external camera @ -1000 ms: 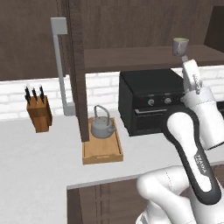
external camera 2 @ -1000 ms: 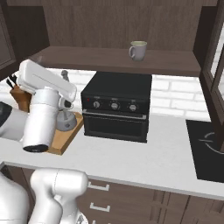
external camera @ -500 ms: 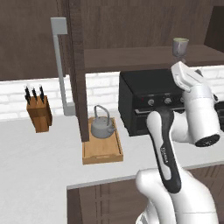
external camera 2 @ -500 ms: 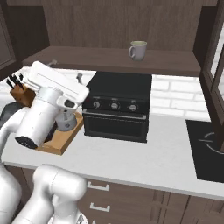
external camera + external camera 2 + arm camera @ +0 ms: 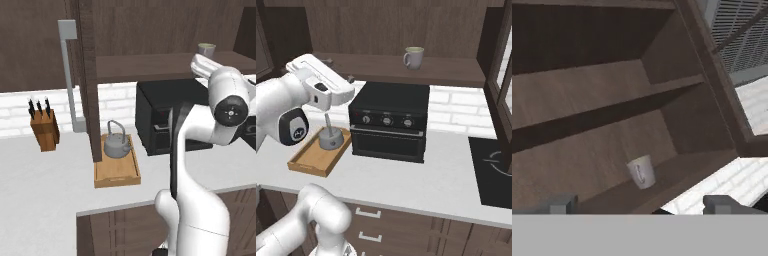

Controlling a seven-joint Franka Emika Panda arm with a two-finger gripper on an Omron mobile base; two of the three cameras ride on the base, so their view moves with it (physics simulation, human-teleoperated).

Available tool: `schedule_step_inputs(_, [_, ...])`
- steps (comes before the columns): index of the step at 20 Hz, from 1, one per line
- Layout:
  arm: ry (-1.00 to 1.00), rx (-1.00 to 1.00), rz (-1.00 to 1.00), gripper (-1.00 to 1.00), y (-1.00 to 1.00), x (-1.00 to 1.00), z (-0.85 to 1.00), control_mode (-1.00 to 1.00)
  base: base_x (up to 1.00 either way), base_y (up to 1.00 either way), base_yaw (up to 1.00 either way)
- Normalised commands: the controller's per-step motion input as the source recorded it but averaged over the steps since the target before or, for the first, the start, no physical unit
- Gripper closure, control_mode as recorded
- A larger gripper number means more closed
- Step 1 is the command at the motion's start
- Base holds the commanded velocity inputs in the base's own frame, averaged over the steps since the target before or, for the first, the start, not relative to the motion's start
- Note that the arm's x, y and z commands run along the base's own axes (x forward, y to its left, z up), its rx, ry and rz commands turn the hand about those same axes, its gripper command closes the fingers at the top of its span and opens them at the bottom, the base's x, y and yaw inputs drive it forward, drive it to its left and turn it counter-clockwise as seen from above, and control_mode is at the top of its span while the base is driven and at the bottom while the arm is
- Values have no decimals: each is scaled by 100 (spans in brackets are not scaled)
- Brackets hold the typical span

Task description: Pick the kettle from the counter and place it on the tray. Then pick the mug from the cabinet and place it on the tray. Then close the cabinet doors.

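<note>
Hand view: mug [image 5: 641, 171] at centre frame on the cabinet [image 5: 587, 95] shelf, above and between the gripper [image 5: 640, 205] tips, well apart. Jaws spread wide, holding nothing. Kettle [image 5: 117, 145] sits on tray [image 5: 117, 172], lower centre-left.

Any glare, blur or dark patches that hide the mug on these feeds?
Hand view: tilted, soft and coarse, mug pale against the dim shelf, handle faint. Right base view: even light, no glare, mug crisp in the cabinet. Left base view: mug partly hidden behind the arm.
</note>
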Motion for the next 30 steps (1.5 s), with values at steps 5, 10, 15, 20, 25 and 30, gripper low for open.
schedule_step_inputs(5, [43,-20,-12,-100,-4,-1,-30,-100,0,0,0])
schedule_step_inputs(10, [13,-9,-3,-100,-7,23,-62,-100,0,0,0])
schedule_step_inputs(15, [15,1,1,-100,-13,33,-17,-100,0,0,0])
schedule_step_inputs(20, [2,3,0,-100,-20,15,-3,-100,0,0,0])
schedule_step_inputs(25, [0,0,0,-100,-4,22,2,-100,0,0,0])
schedule_step_inputs(30, [2,0,0,-100,-4,34,8,-100,0,0,0])
